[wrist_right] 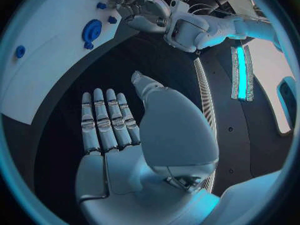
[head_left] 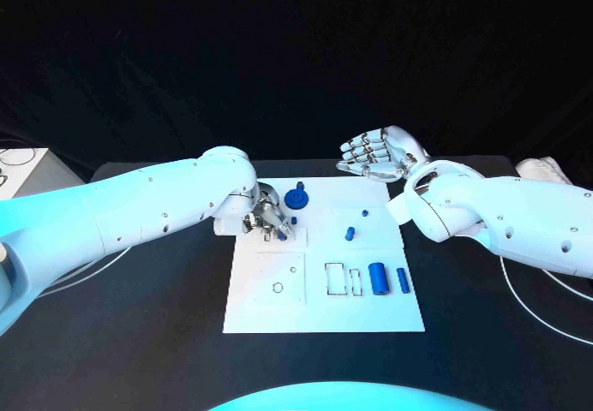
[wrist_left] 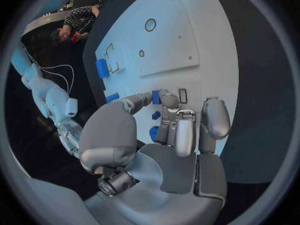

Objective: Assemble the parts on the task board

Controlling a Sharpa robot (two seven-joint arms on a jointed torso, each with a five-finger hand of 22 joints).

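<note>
White board: flat white task board (head_left: 324, 317) on my black counter (head_left: 123, 342).
Left hand (head_left: 266, 216): at the board's 10 o'clock corner, fingers (wrist_left: 185, 135) curled over small blue parts (wrist_left: 155, 115); grip unclear.
Right hand (head_left: 377, 154): raised beyond 1 o'clock, fingers together, straight, holding nothing.
Blue cylinder (head_left: 378, 279): toward 4 o'clock.

I can read no text, label, brand, number or sign on anything in front of me.

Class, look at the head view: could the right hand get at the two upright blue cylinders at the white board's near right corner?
Probably yes. The right hand is open and raised beyond the white task board; nothing stands over the two blue cylinders, and the left hand works elsewhere.
</note>
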